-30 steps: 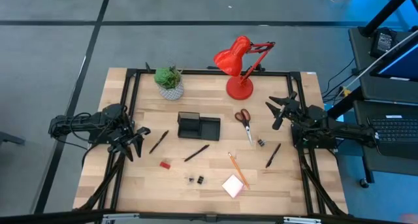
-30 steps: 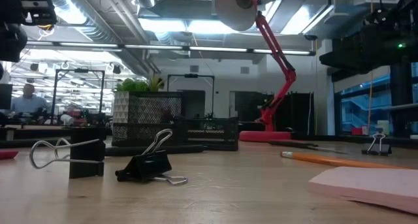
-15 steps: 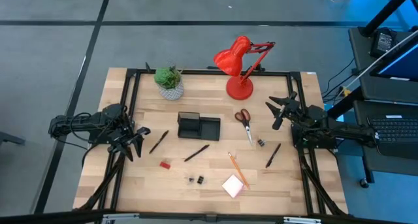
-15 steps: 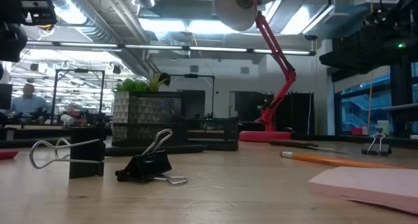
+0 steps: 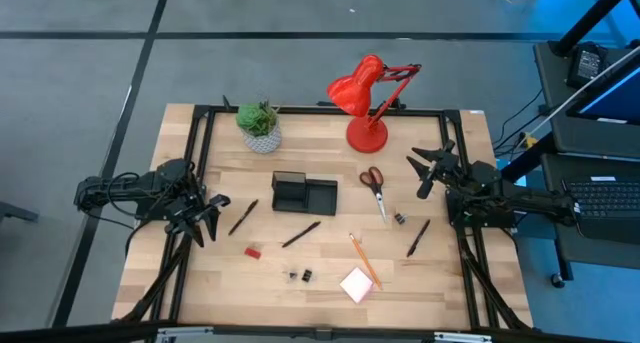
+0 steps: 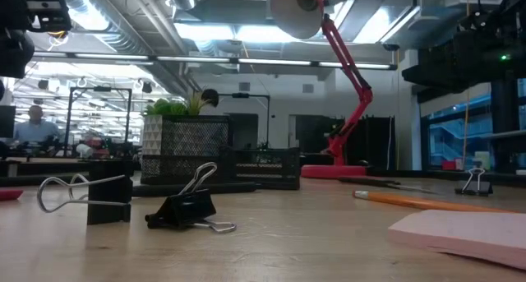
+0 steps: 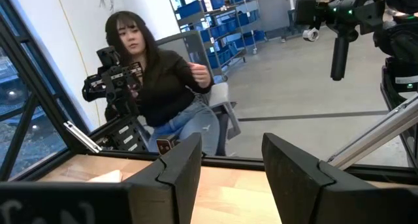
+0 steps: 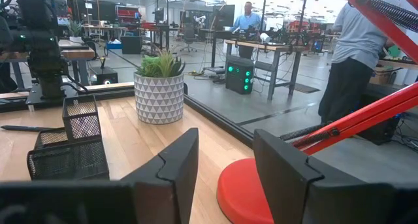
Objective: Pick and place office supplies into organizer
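Seated person (image 7: pixel 166 100) beyond left tool (image 7: pixel 228 168)

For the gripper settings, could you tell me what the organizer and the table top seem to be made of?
The organizer looks like black metal wire mesh: a fine see-through grid with solid rims. The table top looks like pale, matte wood, with visible plank lines and grain.

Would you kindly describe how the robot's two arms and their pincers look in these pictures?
Both arms are dark, nearly black, jointed and slim, one at each side edge of the light wooden table. The left pincer and right pincer each end in two matte black, broad, angular fingers. Loose dark cables are discernible on them.
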